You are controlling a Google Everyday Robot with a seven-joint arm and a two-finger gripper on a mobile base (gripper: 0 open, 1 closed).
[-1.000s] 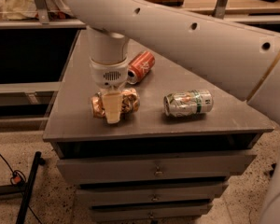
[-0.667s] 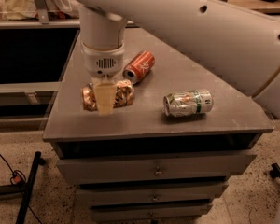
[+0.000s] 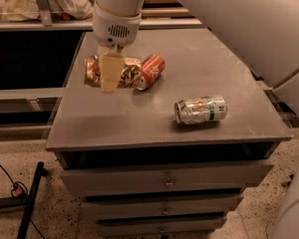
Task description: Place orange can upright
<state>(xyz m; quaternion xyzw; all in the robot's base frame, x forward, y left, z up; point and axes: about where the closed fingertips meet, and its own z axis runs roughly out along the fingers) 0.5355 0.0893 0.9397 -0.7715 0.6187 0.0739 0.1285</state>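
Between the cream fingers (image 3: 112,71) of my gripper (image 3: 111,83), clamped across its middle, the mottled gold-orange drink can (image 3: 130,73) lies sideways above the grey cabinet top (image 3: 139,126), so it needs tipping upright

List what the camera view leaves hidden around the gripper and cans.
Camera view:
- Gripper, above the cabinet top's left side, gripping the orange can: far finger hidden behind the can.
- Orange can's middle: covered by the near finger.
- Red-orange can: lower end hidden by the orange can.
- Green-and-white can: lettering too small to read.
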